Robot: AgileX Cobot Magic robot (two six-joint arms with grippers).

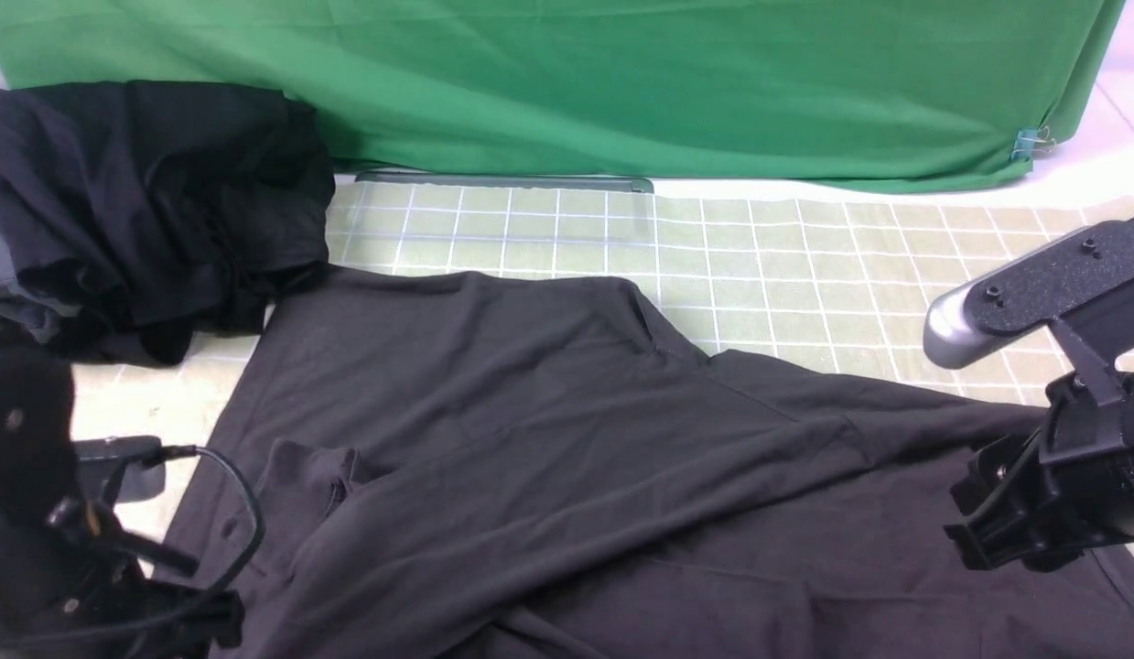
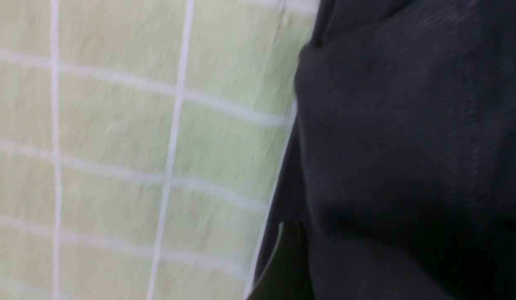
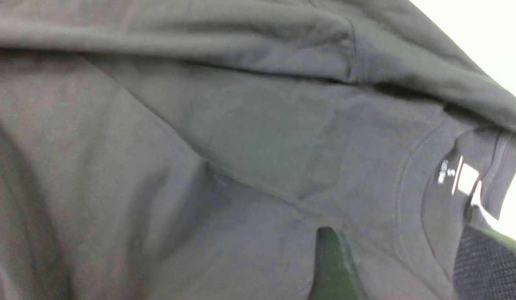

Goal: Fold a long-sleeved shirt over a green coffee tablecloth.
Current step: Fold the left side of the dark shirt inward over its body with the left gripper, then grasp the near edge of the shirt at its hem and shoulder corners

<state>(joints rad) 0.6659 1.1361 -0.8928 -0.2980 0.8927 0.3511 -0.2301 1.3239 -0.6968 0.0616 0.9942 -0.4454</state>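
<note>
1. Shirt: charcoal, creased, spread over the near half of the tablecloth from left to right. A fold runs diagonally across it. The neck, with its white label, lies near right.
2. Tablecloth: pale green with a white grid, bare on the far side and left of the shirt.
3. Left gripper: near left, at the shirt's left edge. One finger shows against the dark cloth; the jaws are apart.
4. Right gripper: near right, over the neck, jaws apart, nothing pinched.
5. Garment pile: black, far left, touching the shirt's far-left corner.
6. Plain green cloth: along the far edge.
</note>
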